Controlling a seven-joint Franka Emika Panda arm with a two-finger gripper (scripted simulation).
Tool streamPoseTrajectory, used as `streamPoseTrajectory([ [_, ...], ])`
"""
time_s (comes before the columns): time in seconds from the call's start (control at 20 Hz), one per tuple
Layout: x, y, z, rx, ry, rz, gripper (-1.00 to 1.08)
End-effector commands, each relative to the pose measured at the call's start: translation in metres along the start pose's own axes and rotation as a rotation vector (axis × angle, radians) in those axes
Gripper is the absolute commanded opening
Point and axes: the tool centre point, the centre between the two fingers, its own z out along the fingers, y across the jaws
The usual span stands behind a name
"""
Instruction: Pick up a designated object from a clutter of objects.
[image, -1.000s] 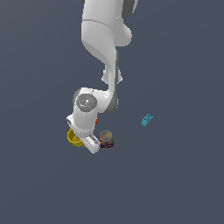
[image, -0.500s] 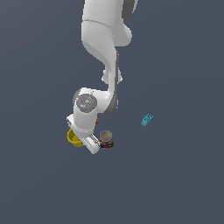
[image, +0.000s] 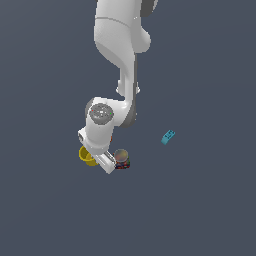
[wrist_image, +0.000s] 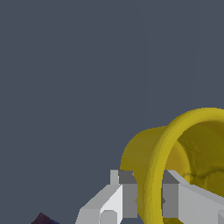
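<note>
The yellow cup (image: 85, 155) is upright, held by its rim, partly hidden by my hand in the exterior view. In the wrist view its hollow inside and thick rim (wrist_image: 192, 144) fill the lower corner. My gripper (wrist_image: 150, 197) straddles the rim wall, one finger (wrist_image: 128, 194) outside the cup and the other inside, both close against the wall. In the exterior view the gripper (image: 96, 160) is low at the cup, its fingertips hidden by the white hand.
The dark can with a grey top (image: 121, 157) stands right beside my hand on the exterior view's right. The cyan studded brick (image: 168, 136) lies apart, farther right.
</note>
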Motion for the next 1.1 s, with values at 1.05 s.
streamPoseTrajectory([
  [1.05, -0.086, -0.008, -0.185, 0.002, 0.004, 0.000, -1.00],
])
